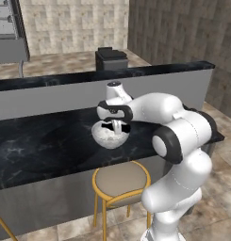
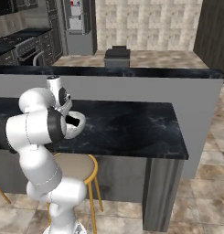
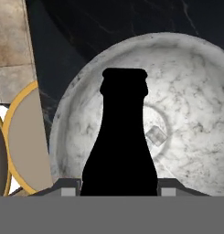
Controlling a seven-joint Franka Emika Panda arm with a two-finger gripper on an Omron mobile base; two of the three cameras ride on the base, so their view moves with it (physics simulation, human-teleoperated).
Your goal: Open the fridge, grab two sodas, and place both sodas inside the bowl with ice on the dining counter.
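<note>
Black dining counter (image 1: 37, 141), pincer (image 1: 115, 126) gripping bottle (image 3: 120, 146) over bowl (image 1: 103, 137)

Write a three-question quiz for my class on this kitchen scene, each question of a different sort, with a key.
1. True or false: the gripper holds a red can.
2. What lies directly beyond the dark bottle in the hand view? A) the bowl B) the stool C) the floor
3. Fill in: the bowl sits on the black marbled ___.

Key
1. False: it is shut on the dark bottle.
2. A: the bowl's pale inside, with one ice cube showing.
3. Dining counter; a tan-seated stool stands in front of it.
</note>
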